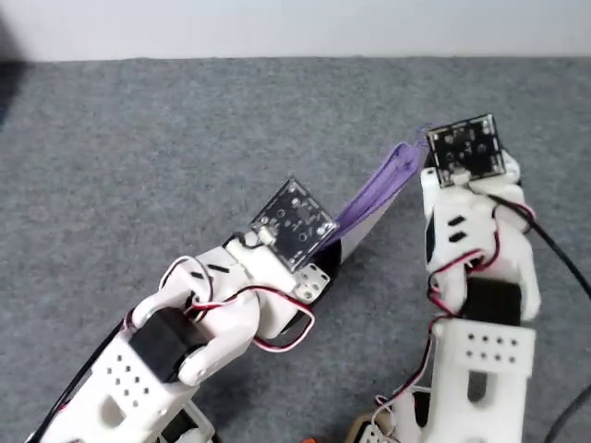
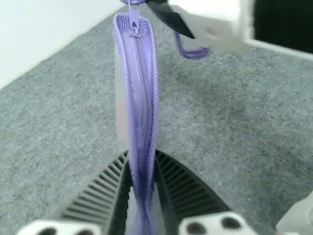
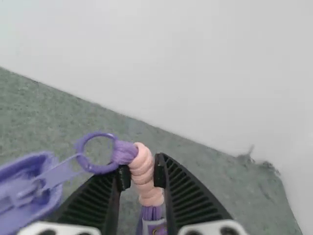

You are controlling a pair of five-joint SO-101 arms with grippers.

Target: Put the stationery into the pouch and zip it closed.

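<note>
A purple pouch (image 1: 374, 198) hangs stretched above the grey table between the two arms. My left gripper (image 2: 142, 188) is shut on one end of the pouch (image 2: 139, 103), whose zipper line runs away from it and looks zipped. The zipper slider (image 2: 133, 19) sits at the far end by the other arm. My right gripper (image 3: 142, 178) is shut on the pink bead charm (image 3: 144, 171) of the zipper pull, joined to the pouch corner (image 3: 27, 188) by a purple ring (image 3: 95, 152). In the high view the black wrist camera boards hide both grippers.
Grey carpet-like table (image 1: 138, 157) spreads to the left and behind the arms, ending at a white wall (image 1: 295, 28). An orange bit (image 1: 309, 439) peeks at the near edge between the arm bases.
</note>
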